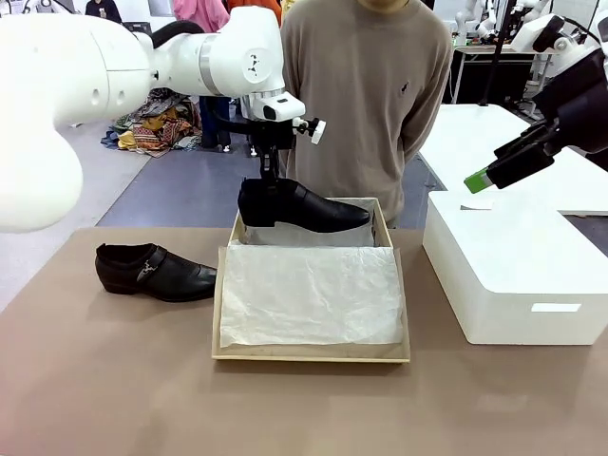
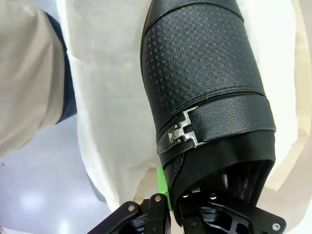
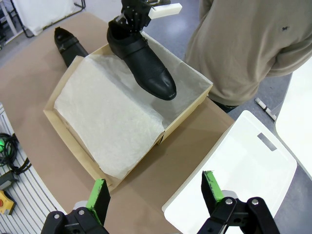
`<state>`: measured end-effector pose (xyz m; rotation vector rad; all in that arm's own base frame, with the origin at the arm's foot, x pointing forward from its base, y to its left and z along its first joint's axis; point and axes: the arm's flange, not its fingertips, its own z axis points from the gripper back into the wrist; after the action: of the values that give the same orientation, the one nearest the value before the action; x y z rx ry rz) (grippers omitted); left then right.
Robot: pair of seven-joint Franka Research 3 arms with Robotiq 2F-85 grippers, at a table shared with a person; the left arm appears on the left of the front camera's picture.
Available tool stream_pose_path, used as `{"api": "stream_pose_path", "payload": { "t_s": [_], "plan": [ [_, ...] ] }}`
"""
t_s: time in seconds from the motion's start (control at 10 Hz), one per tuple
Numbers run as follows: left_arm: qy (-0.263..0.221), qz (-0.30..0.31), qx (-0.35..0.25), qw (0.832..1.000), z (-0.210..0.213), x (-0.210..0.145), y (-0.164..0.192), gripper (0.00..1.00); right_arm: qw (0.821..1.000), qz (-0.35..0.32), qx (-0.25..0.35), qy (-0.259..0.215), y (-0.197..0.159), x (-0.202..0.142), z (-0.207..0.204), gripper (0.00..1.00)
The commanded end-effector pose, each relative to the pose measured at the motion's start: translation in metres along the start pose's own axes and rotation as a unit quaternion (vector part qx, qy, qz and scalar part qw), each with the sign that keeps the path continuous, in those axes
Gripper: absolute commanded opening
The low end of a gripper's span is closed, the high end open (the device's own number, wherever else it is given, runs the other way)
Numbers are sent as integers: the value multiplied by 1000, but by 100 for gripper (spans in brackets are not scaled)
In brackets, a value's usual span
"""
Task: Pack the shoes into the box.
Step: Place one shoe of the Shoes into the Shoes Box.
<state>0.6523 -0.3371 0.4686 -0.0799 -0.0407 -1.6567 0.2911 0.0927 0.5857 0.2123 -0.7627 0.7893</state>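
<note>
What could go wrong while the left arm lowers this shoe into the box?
1. The left gripper pinches the shoe only at its heel rim, so the long toe could swing or slip.
2. The toe hangs near the right wall of the box and might catch on it.
3. Loose tissue paper covers the near part and could bunch up under the second shoe, now on the table.

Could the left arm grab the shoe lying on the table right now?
Probably not yet: its jaws are shut on the other shoe, held over the box. Otherwise the shoe on the table lies unobstructed.
</note>
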Motion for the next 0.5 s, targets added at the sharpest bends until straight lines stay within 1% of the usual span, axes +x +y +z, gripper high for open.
{"api": "stream_pose_path", "payload": {
  "t_s": [0.0,0.4],
  "plan": [
    [-4,-14,3,1000,6,4,9,0,1000,0,4,-2,0,0,0,100],
    [7,-2,-2,1000,-15,5,8,0,1000,0,4,-2,0,0,0,100]
  ]
}}
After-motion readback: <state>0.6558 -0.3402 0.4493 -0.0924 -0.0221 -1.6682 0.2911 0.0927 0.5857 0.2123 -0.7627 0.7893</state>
